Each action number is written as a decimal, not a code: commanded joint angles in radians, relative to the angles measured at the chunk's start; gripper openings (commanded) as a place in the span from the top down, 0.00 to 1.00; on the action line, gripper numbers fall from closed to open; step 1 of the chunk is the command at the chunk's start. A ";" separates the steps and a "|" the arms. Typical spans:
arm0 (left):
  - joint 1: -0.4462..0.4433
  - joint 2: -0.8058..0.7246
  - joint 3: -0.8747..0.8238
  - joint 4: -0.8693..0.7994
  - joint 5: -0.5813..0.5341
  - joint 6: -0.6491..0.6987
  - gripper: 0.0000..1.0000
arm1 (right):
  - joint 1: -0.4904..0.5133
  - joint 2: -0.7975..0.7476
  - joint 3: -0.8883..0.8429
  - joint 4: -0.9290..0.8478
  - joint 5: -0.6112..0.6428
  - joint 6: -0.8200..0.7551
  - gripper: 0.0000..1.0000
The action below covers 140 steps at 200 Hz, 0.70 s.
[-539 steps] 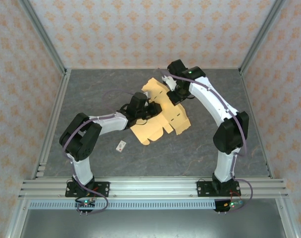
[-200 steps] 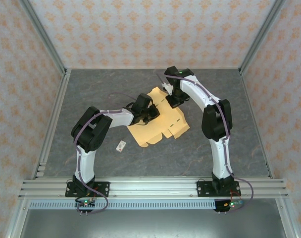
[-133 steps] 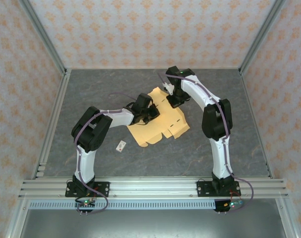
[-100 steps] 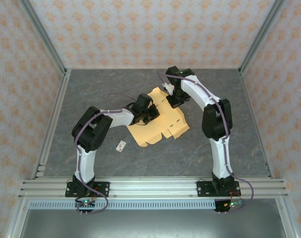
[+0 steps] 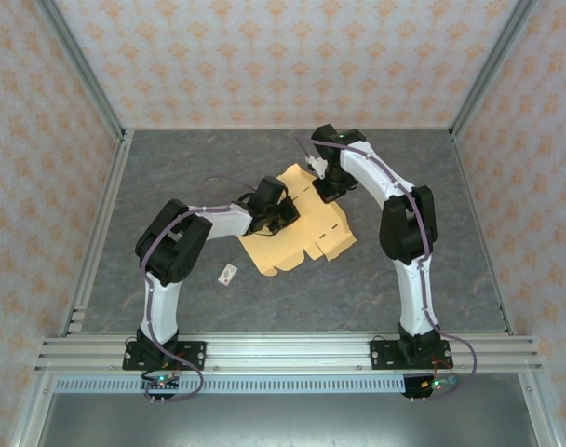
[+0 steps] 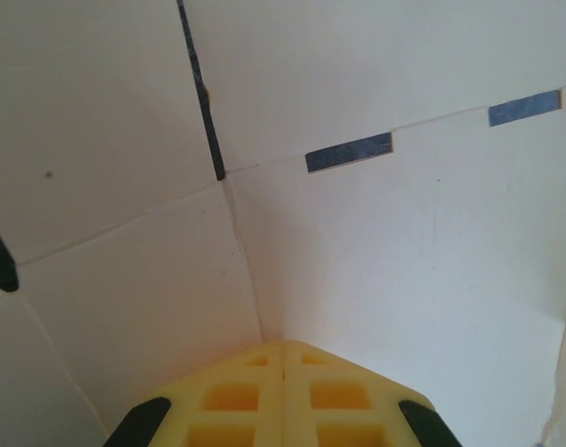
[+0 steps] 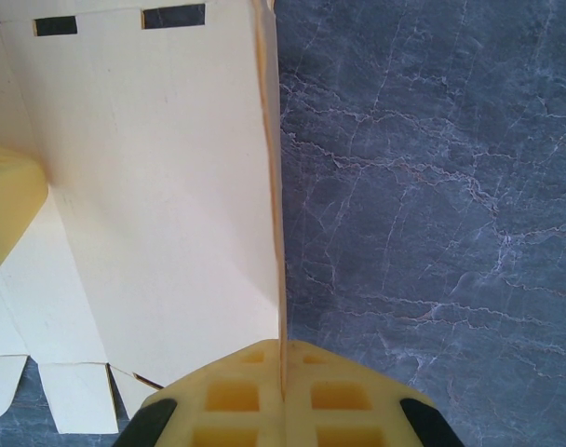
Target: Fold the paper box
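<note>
Right wrist: right gripper [image 7: 283, 356] clamped on paper box [image 7: 162, 186] edge; left gripper [image 6: 283, 352] closed against it.

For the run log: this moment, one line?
left gripper shut, against paper box | right gripper shut on its edge | unfinished

The flat tan cardboard paper box [image 5: 311, 228] lay on the grey marbled table [image 5: 357, 289], left gripper [image 5: 281, 214] over its left side, right gripper [image 5: 322, 189] at its far edge, small white tag [image 5: 229, 274] near-left, apart
</note>
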 commanded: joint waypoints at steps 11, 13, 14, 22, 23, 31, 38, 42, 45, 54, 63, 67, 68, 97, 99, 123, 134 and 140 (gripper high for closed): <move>-0.001 0.019 -0.012 -0.033 -0.009 -0.014 0.97 | -0.004 0.014 0.032 -0.001 0.024 0.011 1.00; -0.001 0.017 -0.013 -0.033 -0.010 -0.014 0.97 | -0.004 0.014 0.031 -0.001 0.024 0.012 1.00; -0.001 0.017 -0.013 -0.033 -0.010 -0.014 0.97 | -0.004 0.014 0.031 -0.001 0.024 0.012 1.00; -0.002 0.015 -0.017 -0.033 -0.008 -0.015 0.97 | -0.004 0.015 0.032 -0.001 0.023 0.012 1.00; -0.001 0.015 -0.018 -0.033 -0.008 -0.015 0.97 | -0.005 0.015 0.032 -0.001 0.023 0.012 1.00; -0.001 0.016 -0.018 -0.037 -0.008 -0.015 0.97 | -0.004 0.016 0.032 -0.001 0.023 0.012 1.00; 0.000 0.018 -0.017 -0.041 -0.008 -0.015 0.97 | -0.005 0.018 0.031 0.001 0.024 0.011 1.00; -0.001 0.021 -0.017 -0.042 -0.007 -0.015 0.97 | -0.005 0.018 0.032 0.001 0.023 0.012 1.00; -0.001 0.022 -0.016 -0.043 -0.009 -0.015 0.97 | -0.005 0.017 0.032 0.002 0.022 0.011 1.00; 0.000 0.026 -0.014 -0.046 -0.008 -0.019 0.97 | -0.005 0.017 0.032 0.002 0.022 0.012 1.00; -0.002 0.027 -0.017 -0.044 -0.008 -0.027 0.97 | -0.004 0.017 0.032 0.003 0.024 0.013 1.00; -0.001 0.027 -0.019 -0.044 -0.007 -0.030 0.97 | -0.005 0.017 0.033 0.002 0.026 0.011 1.00; -0.002 0.027 -0.019 -0.044 -0.007 -0.030 0.97 | -0.005 0.017 0.033 0.002 0.026 0.011 1.00; -0.003 0.020 -0.017 -0.071 -0.021 -0.018 0.97 | -0.004 0.015 0.039 0.005 0.023 0.015 1.00; -0.004 0.019 -0.017 -0.071 -0.021 -0.017 0.98 | -0.005 0.014 0.039 0.006 0.020 0.015 1.00; -0.005 0.023 -0.030 -0.062 -0.029 -0.023 0.98 | -0.004 -0.006 0.035 0.017 -0.012 0.018 1.00; -0.005 0.024 -0.040 -0.046 -0.029 -0.031 0.98 | -0.005 -0.019 0.034 0.020 -0.029 0.019 1.00; -0.005 0.025 -0.045 -0.041 -0.029 -0.035 0.98 | -0.005 -0.027 0.034 0.021 -0.036 0.020 1.00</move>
